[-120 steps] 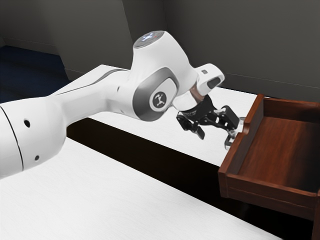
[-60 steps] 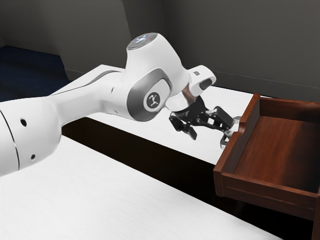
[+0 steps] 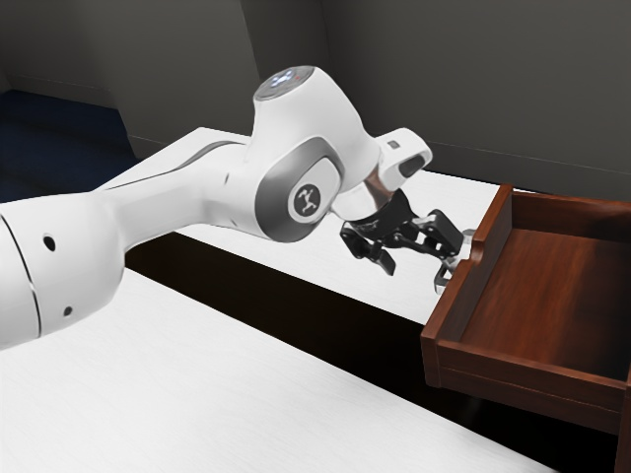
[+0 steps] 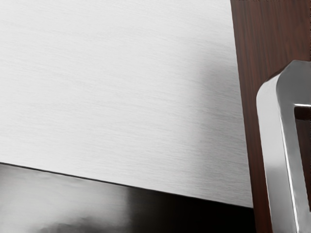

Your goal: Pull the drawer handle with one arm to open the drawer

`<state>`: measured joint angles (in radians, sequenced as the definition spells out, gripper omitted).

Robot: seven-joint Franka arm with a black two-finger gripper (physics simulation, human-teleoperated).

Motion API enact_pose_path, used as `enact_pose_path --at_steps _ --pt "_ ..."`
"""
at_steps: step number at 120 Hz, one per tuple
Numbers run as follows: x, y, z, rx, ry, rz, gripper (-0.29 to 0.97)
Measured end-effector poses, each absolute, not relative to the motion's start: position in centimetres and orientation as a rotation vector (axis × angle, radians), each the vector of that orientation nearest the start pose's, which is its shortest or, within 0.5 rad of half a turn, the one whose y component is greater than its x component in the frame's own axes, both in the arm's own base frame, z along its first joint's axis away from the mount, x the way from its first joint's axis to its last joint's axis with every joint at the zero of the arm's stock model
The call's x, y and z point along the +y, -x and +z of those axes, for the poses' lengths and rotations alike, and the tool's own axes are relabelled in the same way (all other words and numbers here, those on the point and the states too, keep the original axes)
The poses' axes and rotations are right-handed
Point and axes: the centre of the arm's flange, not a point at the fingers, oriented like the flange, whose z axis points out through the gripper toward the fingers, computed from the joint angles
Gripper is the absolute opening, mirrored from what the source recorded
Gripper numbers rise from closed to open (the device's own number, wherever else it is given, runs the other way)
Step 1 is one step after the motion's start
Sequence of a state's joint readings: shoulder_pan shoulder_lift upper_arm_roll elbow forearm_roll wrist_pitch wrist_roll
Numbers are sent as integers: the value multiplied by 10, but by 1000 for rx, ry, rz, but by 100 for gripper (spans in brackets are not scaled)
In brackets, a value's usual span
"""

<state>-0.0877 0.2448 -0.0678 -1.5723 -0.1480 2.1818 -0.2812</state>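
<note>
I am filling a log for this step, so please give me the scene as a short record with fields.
arm: comes in from the exterior view's left, reaching toward the drawer
gripper: at the drawer's front, by the handle
handle: silver bar on the dark wood front
drawer: pulled out, its wooden floor in sight
table: white, below the arm
</note>
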Motion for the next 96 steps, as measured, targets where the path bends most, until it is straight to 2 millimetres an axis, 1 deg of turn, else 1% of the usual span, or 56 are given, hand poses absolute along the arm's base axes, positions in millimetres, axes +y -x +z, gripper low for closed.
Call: enact_pose_path --at_steps 12,31,45,52,70,75,82,88,93,96 --pt "-107 -661 538 -314 3309 -544 68" --pt "-117 -659 540 -288 3319 -545 68" --pt "-122 -657 543 -277 3322 -551 68" --pt "-122 -656 548 -274 3322 -565 68" --pt "-121 -648 574 -266 3316 -633 68" --pt "-120 -643 586 -261 3312 -650 68" --pt "-116 -628 612 -244 3292 -653 68" --pt "-107 -609 651 -216 3247 -659 68" --pt "-100 -591 691 -193 3198 -672 68" --pt "-97 -581 711 -181 3174 -672 68"
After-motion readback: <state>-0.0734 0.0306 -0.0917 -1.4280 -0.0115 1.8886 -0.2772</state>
